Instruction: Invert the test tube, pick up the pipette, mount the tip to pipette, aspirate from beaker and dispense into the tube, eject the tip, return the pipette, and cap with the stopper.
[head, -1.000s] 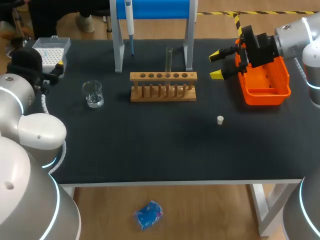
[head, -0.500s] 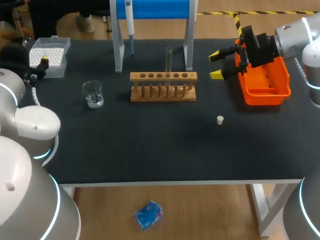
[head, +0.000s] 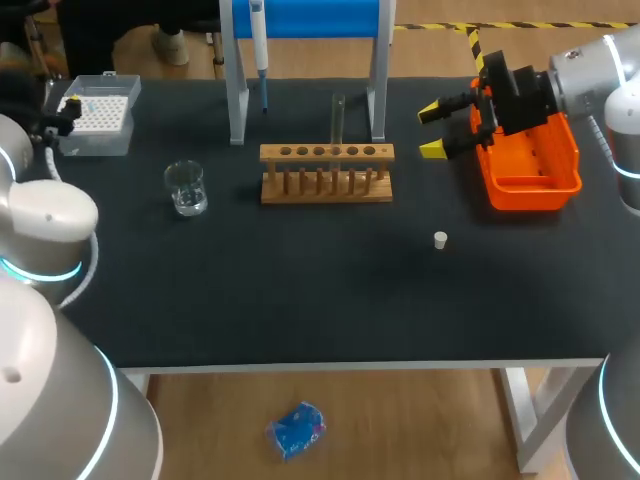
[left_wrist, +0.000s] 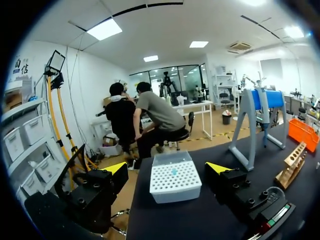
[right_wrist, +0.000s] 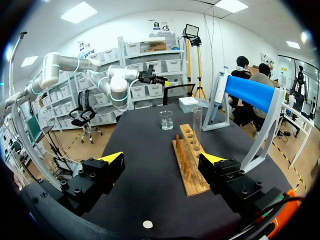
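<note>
Head view: test tube (head: 338, 120) stood upright in the wooden rack (head: 327, 172) mid-surface; from the right wrist view its mouth seemed to face up, though I could not be sure. Pipette (head: 258, 45) hung on the blue-topped stand (head: 238, 95) at the far edge, not yet taken. Beaker (head: 186, 188) sat left of the rack, stopper (head: 440, 239) lay alone on the black surface (head: 300, 300) nearer the right, and the orange bin (head: 530, 170) was at the far right. Left arm (head: 45, 215) was at the far-left corner, its jaws wide open and empty, with the tip box (left_wrist: 175, 177) just ahead of them. Right arm (head: 590, 70) hovered above the bin's far-left part, jaws also wide open, holding nothing, pointed toward the rack. Judgement: inverting looked done, so picking up the pipette was the step in hand. Next move calls for one arm to reach the stand, line its jaws up with the pipette body, close on it and lift it clear.
</note>
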